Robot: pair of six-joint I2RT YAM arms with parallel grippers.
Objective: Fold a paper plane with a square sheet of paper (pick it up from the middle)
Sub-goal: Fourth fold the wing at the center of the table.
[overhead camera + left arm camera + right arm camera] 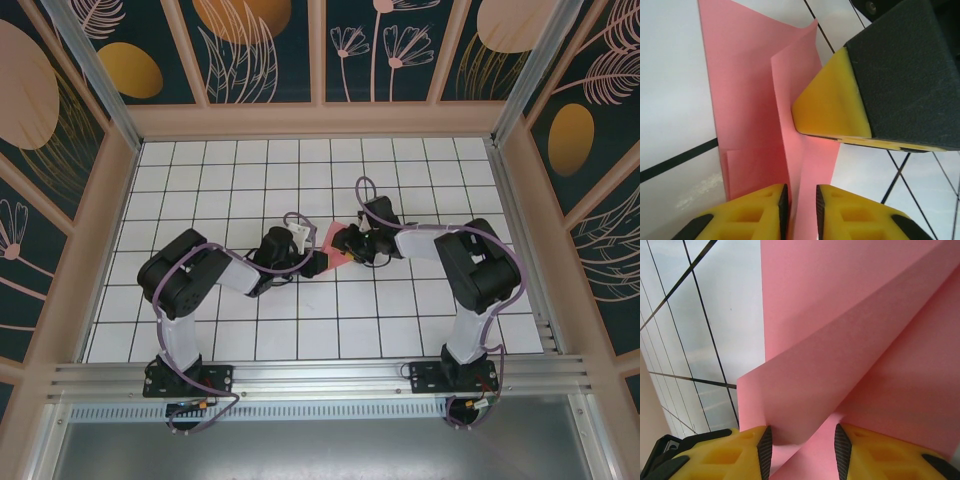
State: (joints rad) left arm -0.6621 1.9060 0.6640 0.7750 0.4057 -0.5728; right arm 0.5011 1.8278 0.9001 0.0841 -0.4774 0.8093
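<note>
I'm mid-fold on the thin pink square sheet of paper [332, 244] at the middle of the white gridded desk [250, 170]: left jaws a slit apart around its raised crease, right jaws half open astride a lifted flap, so next I'd press that flap flat.

White gridded table [200, 180], dark floral wall panels [260, 50]

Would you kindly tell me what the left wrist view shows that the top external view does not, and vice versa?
Left wrist view: the raised fold of the pink paper running between the fingers of the left gripper, with the yellow fingertip of the right gripper meeting it. Top external view: the left arm and right arm reaching inward, and the patterned walls. Both: the pink paper between the two grippers on the white gridded table.
</note>
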